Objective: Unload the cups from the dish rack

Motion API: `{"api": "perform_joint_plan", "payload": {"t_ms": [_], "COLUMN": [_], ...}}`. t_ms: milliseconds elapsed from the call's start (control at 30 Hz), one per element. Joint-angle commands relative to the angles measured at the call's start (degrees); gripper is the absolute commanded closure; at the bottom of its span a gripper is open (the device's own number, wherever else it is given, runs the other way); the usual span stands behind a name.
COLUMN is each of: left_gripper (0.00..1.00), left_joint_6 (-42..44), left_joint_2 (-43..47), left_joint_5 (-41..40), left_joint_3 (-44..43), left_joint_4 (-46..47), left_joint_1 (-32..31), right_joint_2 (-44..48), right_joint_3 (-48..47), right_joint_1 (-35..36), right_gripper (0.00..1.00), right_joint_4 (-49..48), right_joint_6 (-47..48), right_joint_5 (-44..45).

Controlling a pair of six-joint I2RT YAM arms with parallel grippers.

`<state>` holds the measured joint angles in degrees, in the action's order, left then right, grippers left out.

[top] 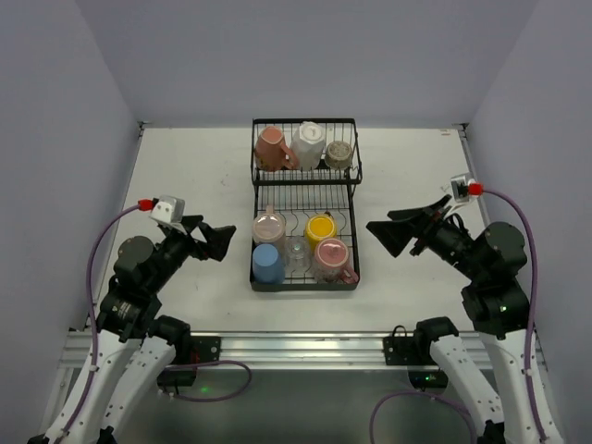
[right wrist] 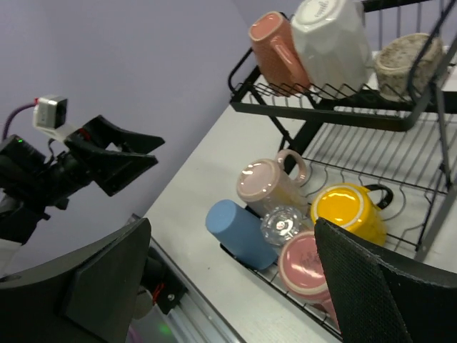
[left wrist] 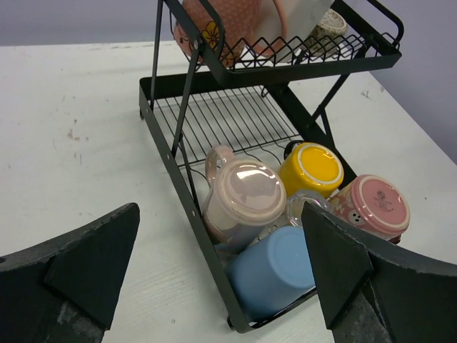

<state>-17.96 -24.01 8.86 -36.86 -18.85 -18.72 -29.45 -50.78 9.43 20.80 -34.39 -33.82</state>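
Note:
The black wire dish rack (top: 305, 121) stands mid-table. Its upper shelf holds a salmon-pink cup (top: 271, 148), a white cup (top: 308, 143) and a small grey-beige cup (top: 339, 154). The lower tier holds a pale pink mug (top: 269, 227), a yellow cup (top: 320, 227), a clear glass (top: 296, 250), a blue cup (top: 267, 265) and a pink patterned cup (top: 331, 259), all upside down or tipped. No dark red cup shows. My left gripper (top: 223, 240) is open and empty, left of the rack and facing the blue cup (left wrist: 278, 271). My right gripper (top: 381, 237) is open and empty, right of the rack.
Purple walls close in the table on the left, right and back. The metal base rail (top: 296, 350) runs along the near edge. The rack's side rail (left wrist: 166, 143) lies between my left gripper and the lower cups.

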Motion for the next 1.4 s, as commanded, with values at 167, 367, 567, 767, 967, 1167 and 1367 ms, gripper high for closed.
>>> {"api": "perform_joint_plan", "payload": {"t_ms": [167, 367, 567, 767, 967, 1167, 1367], "left_gripper": [0.0, 0.0, 0.0, 0.0, 0.0, 0.0, 0.0], "left_joint_6": [1.3, 1.1, 0.7, 0.6, 0.5, 0.6, 0.5], "left_joint_2": [0.5, 0.6, 0.9, 0.6, 0.3, 0.0, -0.2], "left_joint_5": [2.8, 3.4, 3.5, 3.1, 3.4, 3.6, 3.6], "left_joint_3": [-1.6, -1.5, -1.2, -1.0, -0.9, -0.8, -0.8], "left_joint_4": [0.3, 0.2, 0.3, 0.4, 0.6, 0.6, 0.7], "left_joint_1": [0.6, 0.5, 0.4, 0.3, 0.2, 0.2, 0.2], "right_joint_2": [-13.2, -26.6, -37.6, -48.4, -60.8, -68.1, -71.5], "right_joint_3": [-14.2, -26.1, -34.5, -42.9, -52.7, -56.4, -55.1], "right_joint_1": [12.4, 15.9, 18.2, 19.9, 21.0, 21.2, 22.0], "right_gripper": [0.01, 0.01, 0.01, 0.01, 0.01, 0.01, 0.01], "right_joint_4": [-0.7, 3.0, 0.8, 2.1, 6.0, 7.1, 6.5], "right_joint_6": [5.2, 14.8, 20.2, 25.0, 27.5, 27.7, 27.5], "right_joint_5": [12.8, 25.1, 27.9, 26.8, 27.8, 30.2, 33.4]}}
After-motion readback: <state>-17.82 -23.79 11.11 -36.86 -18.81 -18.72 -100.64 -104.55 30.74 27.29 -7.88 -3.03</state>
